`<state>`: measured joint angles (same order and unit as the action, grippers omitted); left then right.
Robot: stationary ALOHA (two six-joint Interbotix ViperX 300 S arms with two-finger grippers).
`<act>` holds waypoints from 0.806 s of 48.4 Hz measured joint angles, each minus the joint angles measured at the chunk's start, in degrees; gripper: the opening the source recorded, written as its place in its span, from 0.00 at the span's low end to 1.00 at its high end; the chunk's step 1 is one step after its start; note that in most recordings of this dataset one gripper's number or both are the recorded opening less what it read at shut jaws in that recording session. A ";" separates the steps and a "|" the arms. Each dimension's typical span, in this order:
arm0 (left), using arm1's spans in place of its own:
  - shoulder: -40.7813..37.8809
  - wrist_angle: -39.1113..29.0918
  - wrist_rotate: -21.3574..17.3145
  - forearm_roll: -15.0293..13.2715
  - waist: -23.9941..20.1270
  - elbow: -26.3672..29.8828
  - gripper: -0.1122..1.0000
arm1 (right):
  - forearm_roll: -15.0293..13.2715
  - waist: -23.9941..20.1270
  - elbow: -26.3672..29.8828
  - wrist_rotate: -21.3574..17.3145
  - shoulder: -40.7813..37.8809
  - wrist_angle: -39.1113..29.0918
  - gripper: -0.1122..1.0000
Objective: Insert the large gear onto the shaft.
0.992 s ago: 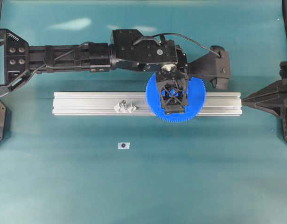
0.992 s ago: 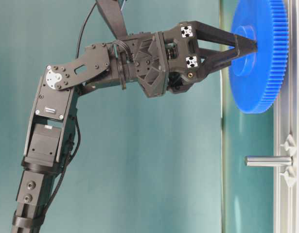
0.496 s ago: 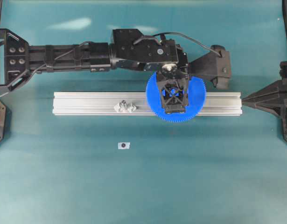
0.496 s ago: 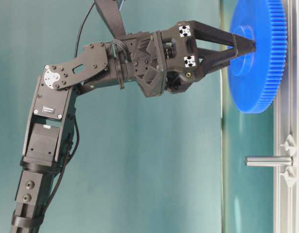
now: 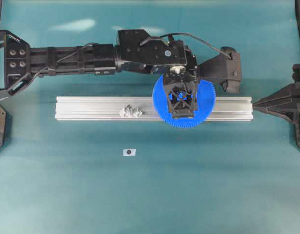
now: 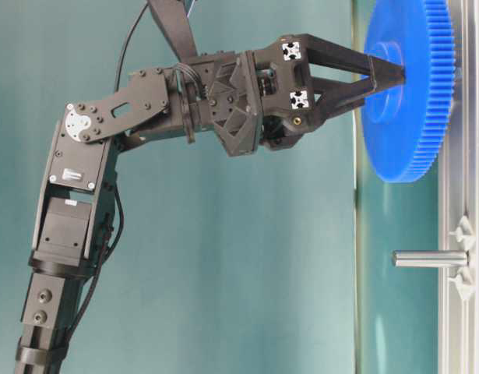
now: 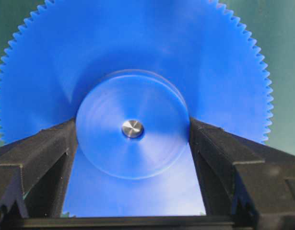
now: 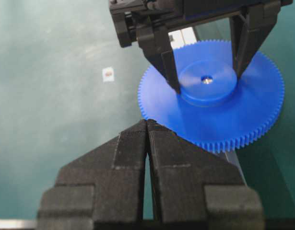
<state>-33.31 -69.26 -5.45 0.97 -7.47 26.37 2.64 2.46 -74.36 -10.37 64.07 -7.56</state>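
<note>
The large gear (image 5: 206, 105) is a blue toothed disc lying flat over the right half of the aluminium rail (image 5: 91, 107). My left gripper (image 5: 180, 99) reaches down from above and is shut on its raised hub (image 7: 133, 143), one black finger (image 7: 51, 153) on each side. The shaft shows only as a round silvery tip (image 7: 133, 128) in the hub's centre hole; the gear hides the rest. In the table-level view the gear (image 6: 414, 101) stands close against the rail. My right gripper (image 8: 147, 122) is shut and empty, just off the rail's right end (image 5: 253, 103).
A second silvery peg (image 6: 430, 258) with two shiny diamond mounts (image 5: 130, 111) stands bare on the rail, left of the gear. A small white tag (image 5: 129, 152) lies on the teal table in front of the rail. The left arm stretches across behind the rail.
In the table-level view the left gripper and gear have shifted slightly, a little off the rail face. The grip on the hub is unchanged. The right gripper has not moved.
</note>
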 measured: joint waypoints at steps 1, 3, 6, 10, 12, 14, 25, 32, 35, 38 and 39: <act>0.00 -0.09 -0.09 0.00 0.09 0.09 0.79 | 0.09 0.00 -0.09 0.09 0.00 0.00 0.15; 0.00 -0.26 -0.18 0.00 0.18 0.35 0.81 | 0.09 0.00 -0.09 0.00 0.00 0.00 0.15; 0.00 -0.70 -0.35 0.00 0.26 0.44 0.86 | 0.09 0.00 -0.09 0.00 0.00 0.00 0.15; 0.09 -1.58 -0.18 0.09 0.35 0.62 0.86 | 0.00 0.00 -0.09 0.00 0.00 0.00 0.15; 0.00 -1.58 -0.18 0.09 0.35 0.79 0.85 | 0.09 0.00 -0.09 0.00 0.00 0.00 0.15; 0.00 -1.67 -0.26 0.09 0.44 0.79 0.84 | 0.09 0.00 0.00 0.00 0.00 -0.09 0.15; 0.00 -1.85 -0.18 0.09 0.70 0.79 0.84 | 0.09 -0.09 -0.09 0.00 0.26 0.00 0.15; 0.09 -1.85 -0.18 0.09 0.70 0.97 0.84 | 0.00 0.00 -0.09 0.00 0.35 0.00 0.15; 0.00 -1.93 -0.26 0.09 0.70 0.97 0.84 | 0.09 0.00 0.00 0.00 0.35 0.00 0.15; 0.00 -2.02 -0.18 0.09 0.70 1.05 0.84 | 0.00 0.00 0.00 0.00 0.35 0.00 0.15; 0.00 -2.11 -0.18 0.09 0.70 1.05 0.84 | 0.00 0.00 0.00 0.00 0.35 -0.09 0.15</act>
<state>-33.31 -71.37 -5.63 1.05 -6.77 27.42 2.64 2.46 -74.36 -10.37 64.42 -7.65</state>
